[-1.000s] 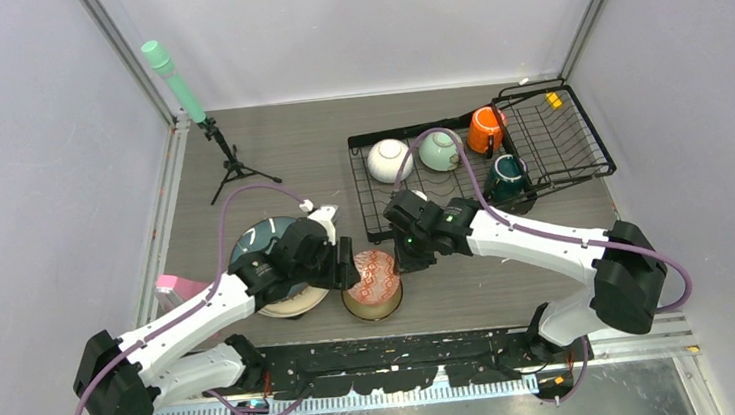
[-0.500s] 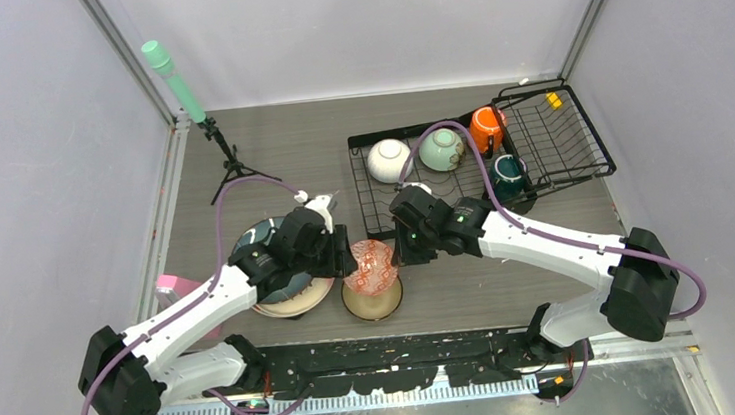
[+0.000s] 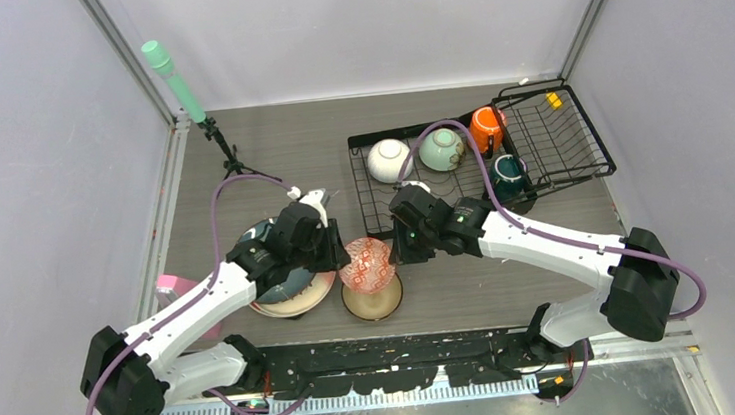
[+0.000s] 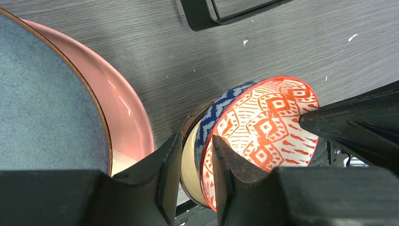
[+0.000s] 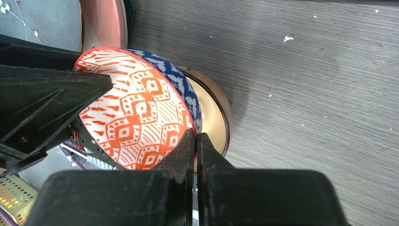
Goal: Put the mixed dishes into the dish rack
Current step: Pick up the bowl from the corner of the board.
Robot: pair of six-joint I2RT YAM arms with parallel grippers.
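Nearest the bases, the brown bowl sits upright on the worktop. Directly above it the patterned bowl is held, its opening facing up.

- **Right end effector**: pinched tight on the bowl's rim and carrying it.
- **Left end effector**: narrow and astride the opposite rim. A sliver of gap shows at the outer finger, so it is judged not yet clamped. The arrangement reads as a hand-over or a two-sided steadying.
- **Arms:** both reach inward and low, wrists facing each other across the bowl.
- **Beside the left wrist:** the teal plate lies stacked on the pink plate, both unloaded.
- **Farthest:** the rack holds the white bowl, mint bowl, orange mug and teal mug.
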